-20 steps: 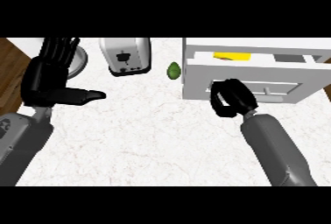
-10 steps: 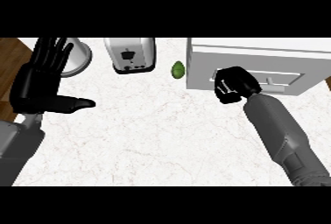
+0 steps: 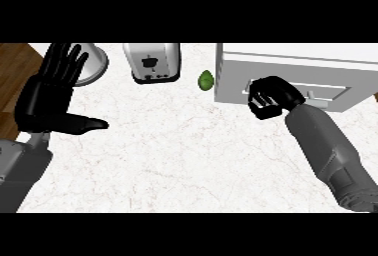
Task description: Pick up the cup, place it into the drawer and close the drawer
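Right robot hand (image 3: 269, 97), fingers curled and holding nothing, against the white box-shaped drawer (image 3: 295, 75) front.
The cup is hidden; the stiff drawer likely slides under a flat push. Left robot hand (image 3: 52, 95) rests spread.

Kitchen setting. Evidence: a white marble-patterned countertop (image 3: 184, 150) fills most of the frame; a silver toaster (image 3: 152, 61) stands at upper centre; a white drawer unit (image 3: 295, 75) occupies the upper right; a green fruit (image 3: 206, 80) lies between toaster and drawer unit.
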